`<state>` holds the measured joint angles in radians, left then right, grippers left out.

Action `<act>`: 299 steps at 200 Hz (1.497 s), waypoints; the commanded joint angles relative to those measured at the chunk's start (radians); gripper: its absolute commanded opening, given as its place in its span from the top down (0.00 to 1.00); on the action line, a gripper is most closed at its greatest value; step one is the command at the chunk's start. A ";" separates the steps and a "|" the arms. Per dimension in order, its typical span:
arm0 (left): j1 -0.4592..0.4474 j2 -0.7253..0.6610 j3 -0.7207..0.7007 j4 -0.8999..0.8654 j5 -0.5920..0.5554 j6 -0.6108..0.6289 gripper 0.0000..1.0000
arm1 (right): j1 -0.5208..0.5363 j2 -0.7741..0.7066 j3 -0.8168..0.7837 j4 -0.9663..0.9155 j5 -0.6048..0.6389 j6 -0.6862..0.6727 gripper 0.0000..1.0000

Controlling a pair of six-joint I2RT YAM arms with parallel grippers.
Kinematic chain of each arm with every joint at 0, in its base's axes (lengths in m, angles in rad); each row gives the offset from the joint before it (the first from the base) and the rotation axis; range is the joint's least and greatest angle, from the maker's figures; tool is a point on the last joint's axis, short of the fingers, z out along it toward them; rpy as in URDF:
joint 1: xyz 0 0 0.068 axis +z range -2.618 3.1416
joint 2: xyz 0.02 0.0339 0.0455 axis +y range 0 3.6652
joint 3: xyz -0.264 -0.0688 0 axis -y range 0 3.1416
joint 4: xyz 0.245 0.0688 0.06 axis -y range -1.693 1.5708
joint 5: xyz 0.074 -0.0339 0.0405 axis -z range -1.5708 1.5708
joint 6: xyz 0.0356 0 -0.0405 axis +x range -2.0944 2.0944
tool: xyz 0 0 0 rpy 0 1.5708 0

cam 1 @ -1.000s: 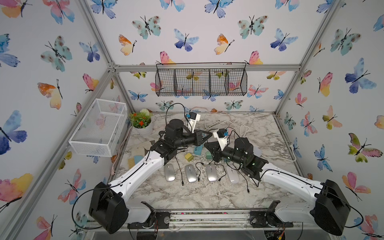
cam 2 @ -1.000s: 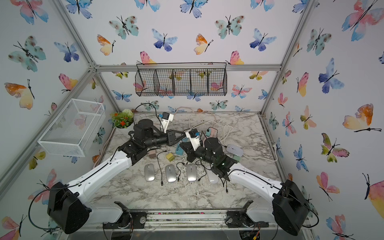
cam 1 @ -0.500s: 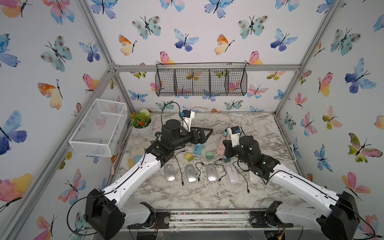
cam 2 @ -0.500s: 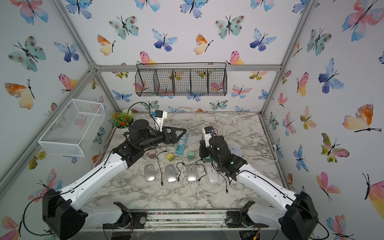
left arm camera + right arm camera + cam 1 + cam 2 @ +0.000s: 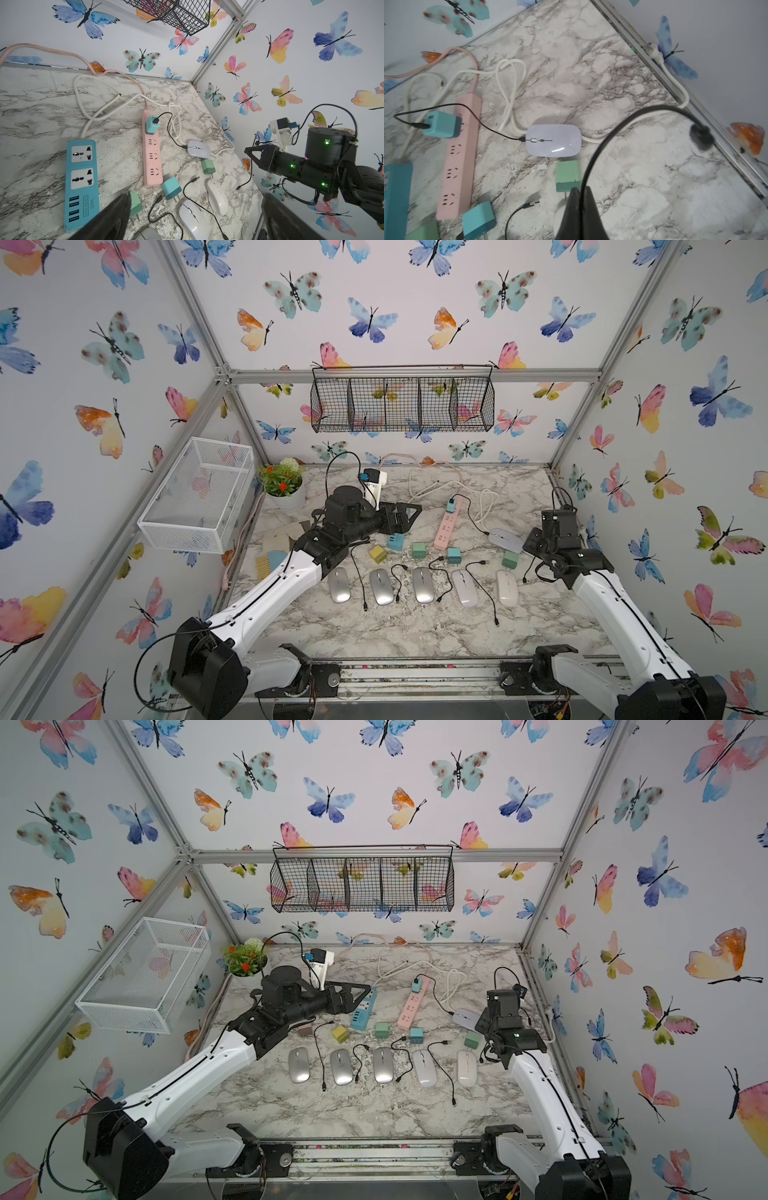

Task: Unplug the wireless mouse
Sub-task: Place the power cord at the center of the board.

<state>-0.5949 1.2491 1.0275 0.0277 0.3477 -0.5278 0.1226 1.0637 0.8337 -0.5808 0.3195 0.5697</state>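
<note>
Right wrist view looks down on the task's thing. The lavender mouse [image 5: 553, 140] lies flat on the marble table [image 5: 602, 62]. A thin charging cable [image 5: 500, 134] joins its nose to a teal charger [image 5: 442, 124] seated in the end socket of the pink power strip [image 5: 458, 166]. So the mouse is plugged in and the task is not yet done. In both top views it sits right of centre, between that strip and the right arm.

The right gripper [image 5: 581, 189] is pinched tight, and a loose black lead [image 5: 654, 106] seems to run out from between its tips, arcing to a blurred plug. I judge it a spare lead, not the mouse's own. The gripper hangs near the mouse, close to a green charger [image 5: 568, 176].

The left gripper [image 5: 409, 517] hovers with jaws spread wide and nothing between them. In a top view it is left of the pink strip and near the blue power strip [image 5: 363, 1011]. That reads as readiness to steady a strip or take the plug.

Lower in the frame, five mice [image 5: 424, 585] lie in a row among slack, unconnected leads and loose chargers. The marble looks hard and glossy, so a strip may slide when pulled.

Butterfly-papered walls enclose the cell. A black wire basket [image 5: 402, 404] hangs at the back and a white wire basket [image 5: 199, 493] at the left. A potted plant [image 5: 284, 483] stands at the table's far left corner.
</note>
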 commanded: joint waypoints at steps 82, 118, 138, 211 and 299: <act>0.007 -0.039 -0.097 0.037 -0.042 -0.085 0.02 | -0.005 0.077 -0.134 -0.107 -0.111 0.133 0.99; 0.010 -0.091 -0.138 0.026 -0.095 -0.105 0.02 | -0.005 0.127 -0.189 -0.039 -0.098 0.154 0.99; 0.013 -0.110 -0.162 0.026 -0.106 -0.113 0.02 | -0.006 0.163 -0.212 0.008 -0.061 0.156 0.99; 0.015 -0.131 -0.191 0.008 -0.106 -0.106 0.02 | -0.008 0.217 -0.171 0.027 -0.012 0.124 0.33; 0.018 -0.073 -0.179 0.037 -0.013 -0.079 0.02 | -0.008 0.125 -0.013 0.126 -0.259 -0.258 0.02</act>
<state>-0.5823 1.1561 0.8326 0.0414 0.2756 -0.6308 0.1177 1.1538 0.7586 -0.4938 0.1982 0.4850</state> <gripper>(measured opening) 0.984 0.982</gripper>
